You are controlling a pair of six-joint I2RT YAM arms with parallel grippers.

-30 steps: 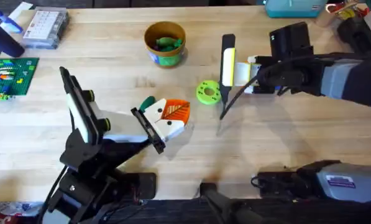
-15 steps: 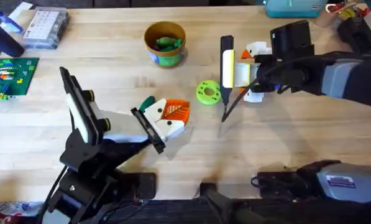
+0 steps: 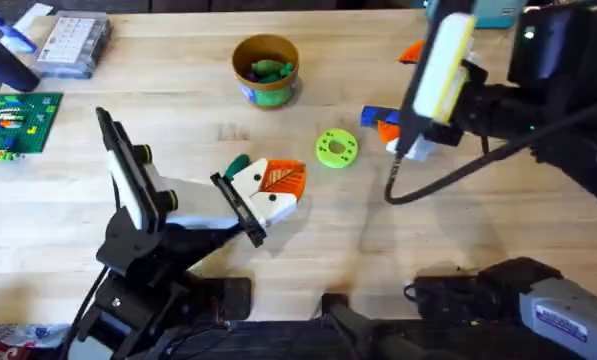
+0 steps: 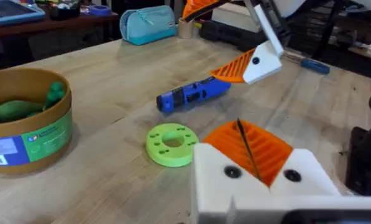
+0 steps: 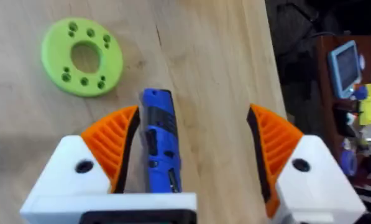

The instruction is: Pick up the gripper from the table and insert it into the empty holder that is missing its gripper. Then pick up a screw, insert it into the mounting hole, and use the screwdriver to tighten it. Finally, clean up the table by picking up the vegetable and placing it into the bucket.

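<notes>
A: Overhead view, nearest item first: what is the left gripper (image 3: 268,195) doing?

B: Its white fingers with orange ribbed pads are pressed together on nothing, well above the pale wooden table (image 3: 68,220), near the flat lime-green disc with holes (image 3: 336,148).

A: Describe the fat bright blue pen-shaped screwdriver (image 4: 192,95).

B: It lies flat on the table just beyond the disc. The body is blue plastic with darker panels along its side; its metal bit cannot be made out.

A: And the right gripper (image 5: 191,146)?

B: Spread wide, raised above the screwdriver, which lies beside one orange pad (image 5: 114,140) and apart from the other.

A: Farthest?

B: The small round tan-yellow bucket with a green and blue label band (image 3: 266,70), with green items inside.
</notes>
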